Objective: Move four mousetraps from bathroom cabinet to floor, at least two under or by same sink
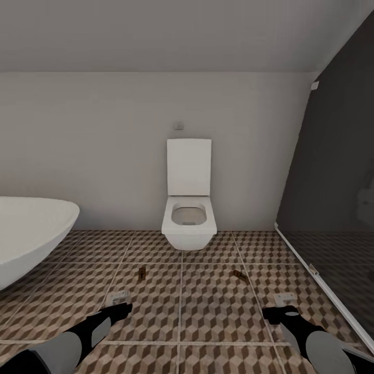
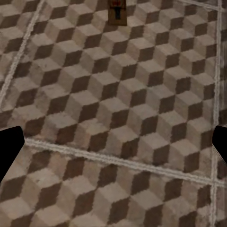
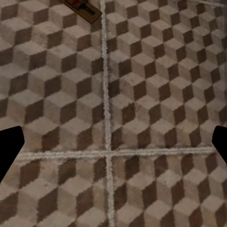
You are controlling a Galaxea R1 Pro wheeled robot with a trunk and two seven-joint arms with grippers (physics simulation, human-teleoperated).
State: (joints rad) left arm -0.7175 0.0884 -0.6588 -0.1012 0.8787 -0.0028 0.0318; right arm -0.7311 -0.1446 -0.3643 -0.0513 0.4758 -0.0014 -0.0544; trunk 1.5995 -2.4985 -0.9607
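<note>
Two mousetraps are down on the bathroom floor (image 1: 208, 306), each lying flat, ahead of the jaws and apart from them. Left mousetrap (image 1: 141, 272) sits a little forward of the left gripper (image 1: 118, 301); right mousetrap (image 1: 240, 275) sits forward and slightly inboard of the right gripper (image 1: 284, 302). The toilet (image 1: 188, 208) stands beyond both, between them; bathtub (image 1: 31, 234) far out to the left, dark shower screen (image 1: 332, 208) to the right.

Why they lie there: my read is these are placed ones, on the same tile surface, one ahead of each arm. No sink shows in these frames, so I can't say the "under or next to the sink" condition is met here. Cabinet isn't visible either.

Wrist views agree: left mousetrap (image 2: 117, 10) lies at the far end of the left jaws' line of sight, nothing between the fingers (image 2: 9, 151). The right mousetrap (image 3: 82, 9) lies likewise ahead of the right jaws, lying at an angle beside a grout line, right fingers (image 3: 10, 149) bare.

Jaws: both sets stand wide apart, holding nothing.

Arm pose: both forearms low, reaching forward and down, roughly symmetric, jaws pointed at the floor just short of the traps, hovering above the tiles without touching.
</note>
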